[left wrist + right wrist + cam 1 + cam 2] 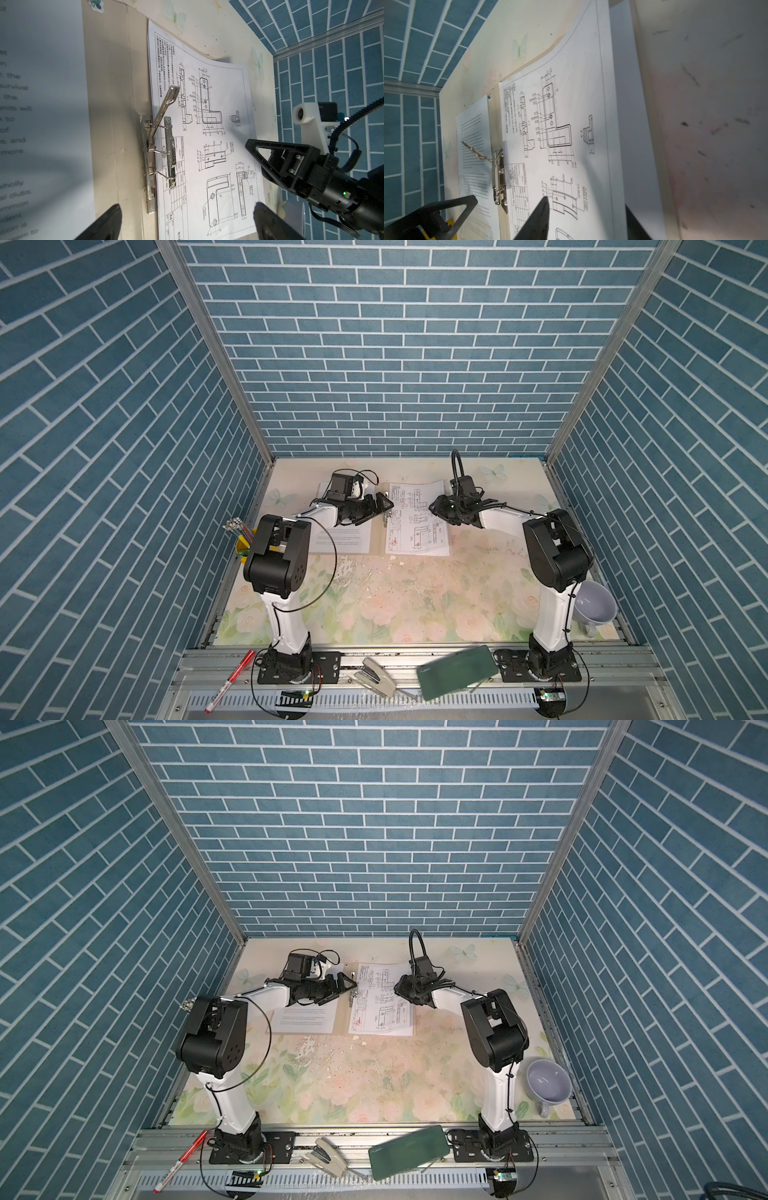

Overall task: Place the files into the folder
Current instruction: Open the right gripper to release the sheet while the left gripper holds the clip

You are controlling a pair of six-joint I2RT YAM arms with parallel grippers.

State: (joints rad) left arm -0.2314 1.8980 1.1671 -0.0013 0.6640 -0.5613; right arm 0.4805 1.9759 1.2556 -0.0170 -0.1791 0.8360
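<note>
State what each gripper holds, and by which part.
Nothing held: left gripper gapes over the folder's clip; right gripper stands open over the drawing sheet.

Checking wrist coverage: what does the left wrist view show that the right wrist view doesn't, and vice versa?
Left wrist only: the right arm's white camera mount and green indicator light. Right wrist only: a plain white sheet peeking from under the engineering drawing. Both: the drawing, the tan folder, its silver lever clip with the lever raised, and the printed text sheet.

table (374, 614): floral print, looked pretty scuffed
far end: folder (376, 540) lay open
right edge: mug (595, 608) sat
left edge: pencil cup (243, 549) stood
</note>
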